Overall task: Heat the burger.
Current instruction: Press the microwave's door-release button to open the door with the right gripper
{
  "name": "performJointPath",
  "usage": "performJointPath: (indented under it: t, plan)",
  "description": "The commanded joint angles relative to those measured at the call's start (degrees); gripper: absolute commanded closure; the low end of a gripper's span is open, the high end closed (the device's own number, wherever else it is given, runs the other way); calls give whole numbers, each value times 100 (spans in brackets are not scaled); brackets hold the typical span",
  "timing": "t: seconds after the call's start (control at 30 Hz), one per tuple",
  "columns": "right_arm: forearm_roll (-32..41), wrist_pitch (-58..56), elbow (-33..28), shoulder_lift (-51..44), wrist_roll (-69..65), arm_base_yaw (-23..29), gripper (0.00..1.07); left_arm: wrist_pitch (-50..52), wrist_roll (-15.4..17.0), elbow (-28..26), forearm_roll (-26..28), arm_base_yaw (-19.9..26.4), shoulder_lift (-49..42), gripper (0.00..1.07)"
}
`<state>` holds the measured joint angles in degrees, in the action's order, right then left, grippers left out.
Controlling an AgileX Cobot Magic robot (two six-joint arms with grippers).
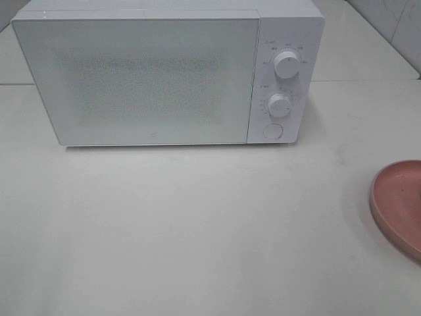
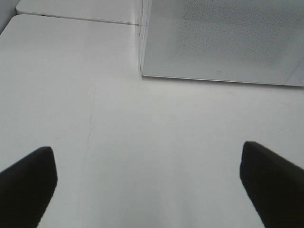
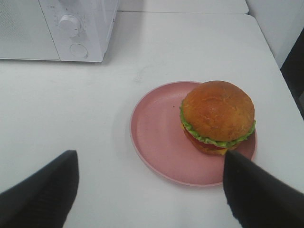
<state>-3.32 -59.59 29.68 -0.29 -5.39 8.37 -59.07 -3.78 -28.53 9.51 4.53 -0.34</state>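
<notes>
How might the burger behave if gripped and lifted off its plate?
Stacked in layers, the burger may shear or tip. Its glossy domed bun probably slips. Near the plate rim, a push might unseat it.

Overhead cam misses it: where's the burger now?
Right wrist view only: the burger sits on the pink plate, on the table right of the microwave.

The left gripper (image 2: pixel 147 154) hangs over the white table (image 2: pixel 71 95), its two dark jaws spread wide, with bare tabletop showing between them. Ahead stands the white microwave (image 2: pixel 218 38), only one lower front corner of it in view, its speckled door panel (image 2: pixel 223 33) facing the gripper. A thin seam (image 2: pixel 76 18) crosses the table farther off, beside the microwave
</notes>
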Motion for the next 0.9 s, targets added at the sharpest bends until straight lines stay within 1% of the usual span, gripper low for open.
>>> performJointPath:
  t: [0.03,0.77,0.9]
  plan:
    - [-17,0,-11,-149,-34,-29,32,11,29,11,23,11,-97,6]
    - [-17,40,23,-132,-46,-29,32,11,23,11,17,11,-97,6]
    - [-23,407,166,212,-120,-29,32,11,23,11,17,11,-97,6]
